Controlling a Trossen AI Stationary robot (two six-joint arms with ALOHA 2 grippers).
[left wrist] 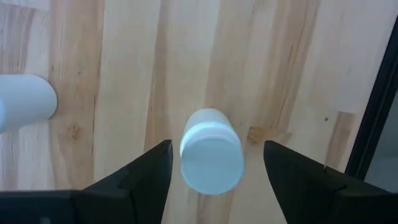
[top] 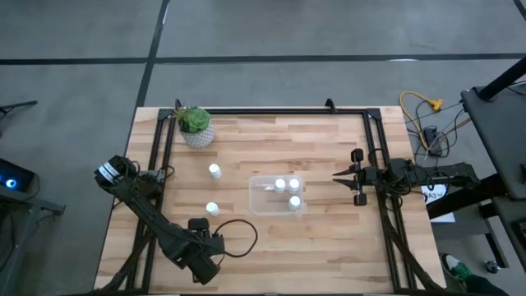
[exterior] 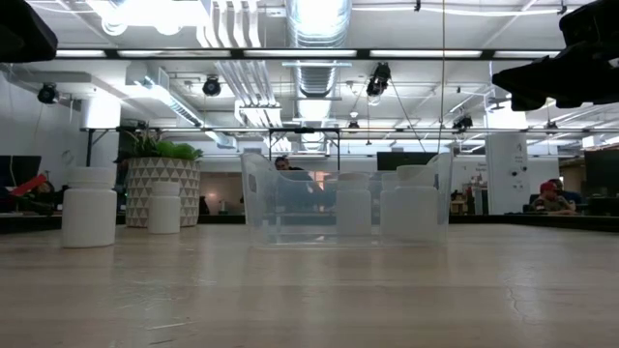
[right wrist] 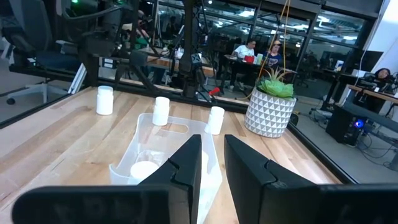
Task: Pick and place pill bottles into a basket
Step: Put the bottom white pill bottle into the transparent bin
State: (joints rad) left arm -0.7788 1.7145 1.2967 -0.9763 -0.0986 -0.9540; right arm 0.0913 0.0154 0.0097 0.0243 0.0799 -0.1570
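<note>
Left wrist view alone: bottle (left wrist: 211, 152) between wide jaws; right jaws narrow.

A pale wooden table (top: 329, 156) with a black frame along its edges carries everything. Near its middle sits the clear basket (top: 261, 196). Two pill bottles stand on the bare wood left of it, one (top: 214, 171) farther back, one (top: 212, 209) nearer the front. At the far left corner stands a white patterned pot with a green plant (top: 196, 127). A black cable (top: 238, 238) loops above the wood near the front.
</note>
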